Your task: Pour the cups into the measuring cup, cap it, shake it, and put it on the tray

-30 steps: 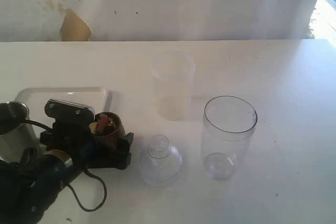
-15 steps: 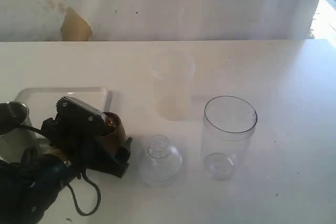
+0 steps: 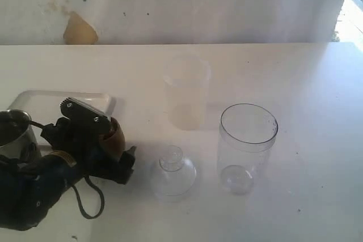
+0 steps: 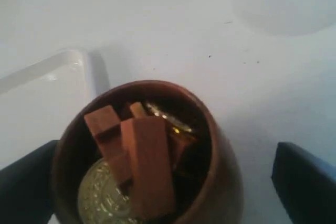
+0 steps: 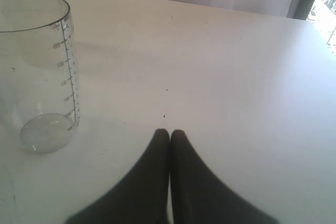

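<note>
Left gripper [image 3: 116, 140] has swung up around the wooden cup [image 4: 223, 177], jaws wide, 1 finger clear; centre it before closing. Right gripper [image 5: 169, 140] pinched closed, empty.

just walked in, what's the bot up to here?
The left gripper straddles the brown wooden cup with its jaws open, beside the white tray. The cup holds wooden blocks and gold coins. The right gripper is shut near the clear measuring cup, which looks empty. Its dome lid is off, and the steel tumbler stands far left.
</note>
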`<state>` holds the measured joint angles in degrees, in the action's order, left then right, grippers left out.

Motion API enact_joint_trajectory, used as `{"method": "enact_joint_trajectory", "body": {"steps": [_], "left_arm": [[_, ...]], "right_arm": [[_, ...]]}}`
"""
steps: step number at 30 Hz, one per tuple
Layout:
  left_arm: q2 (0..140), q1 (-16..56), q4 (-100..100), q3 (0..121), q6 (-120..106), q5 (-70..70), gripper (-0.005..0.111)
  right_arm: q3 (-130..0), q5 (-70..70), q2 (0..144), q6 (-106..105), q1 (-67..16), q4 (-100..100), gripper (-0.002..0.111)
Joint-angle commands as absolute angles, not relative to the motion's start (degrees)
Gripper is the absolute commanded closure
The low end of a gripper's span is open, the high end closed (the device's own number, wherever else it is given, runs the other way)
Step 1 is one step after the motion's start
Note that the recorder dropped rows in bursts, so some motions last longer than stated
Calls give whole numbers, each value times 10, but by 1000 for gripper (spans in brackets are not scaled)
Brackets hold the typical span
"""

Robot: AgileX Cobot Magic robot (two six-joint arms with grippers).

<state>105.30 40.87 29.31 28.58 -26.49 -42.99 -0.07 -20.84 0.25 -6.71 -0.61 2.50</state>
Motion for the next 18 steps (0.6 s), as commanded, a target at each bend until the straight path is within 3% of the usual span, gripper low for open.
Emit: {"method": "enact_joint_trajectory", "body": {"steps": [1,18], "left_arm": [[1055,382,291,288,-299,-424,2],[1055,379,283,288,-197,-393,2]], "right_arm": [[0,-201,0,-66,-6,24,108],[0,-201,0,-66,-6,24,108]]}}
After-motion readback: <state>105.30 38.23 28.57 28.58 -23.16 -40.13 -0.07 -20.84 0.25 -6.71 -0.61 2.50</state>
